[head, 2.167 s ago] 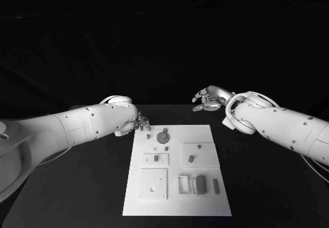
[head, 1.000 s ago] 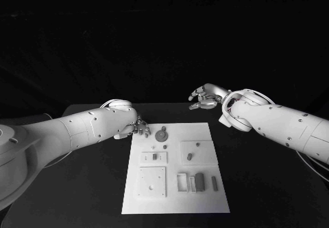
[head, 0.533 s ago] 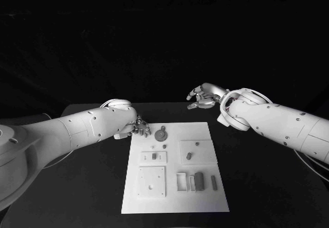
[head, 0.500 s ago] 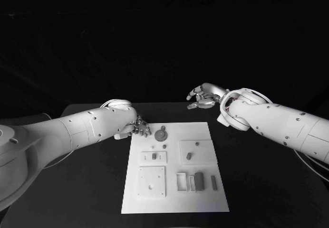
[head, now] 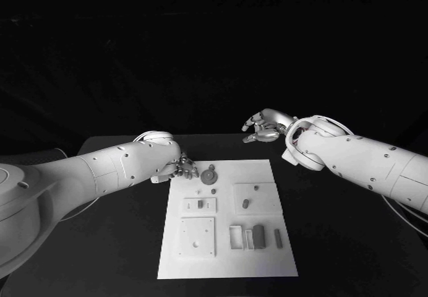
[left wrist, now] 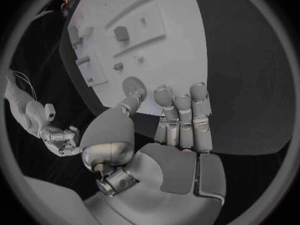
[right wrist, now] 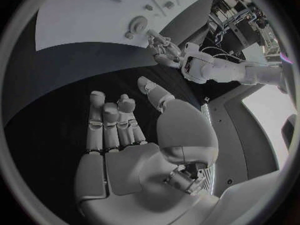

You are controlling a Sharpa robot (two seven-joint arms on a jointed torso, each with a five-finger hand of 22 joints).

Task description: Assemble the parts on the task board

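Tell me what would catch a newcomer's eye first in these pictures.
First, the white task board lying lengthwise mid-table, bright against the black table and dotted with small grey parts, among them a round gear near its far end. Next, the two silver hands: the left hand at the board's far left corner, the right hand raised beyond the far edge, both holding nothing.

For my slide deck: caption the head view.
Both hands hover empty at the far end of the white board of small parts.
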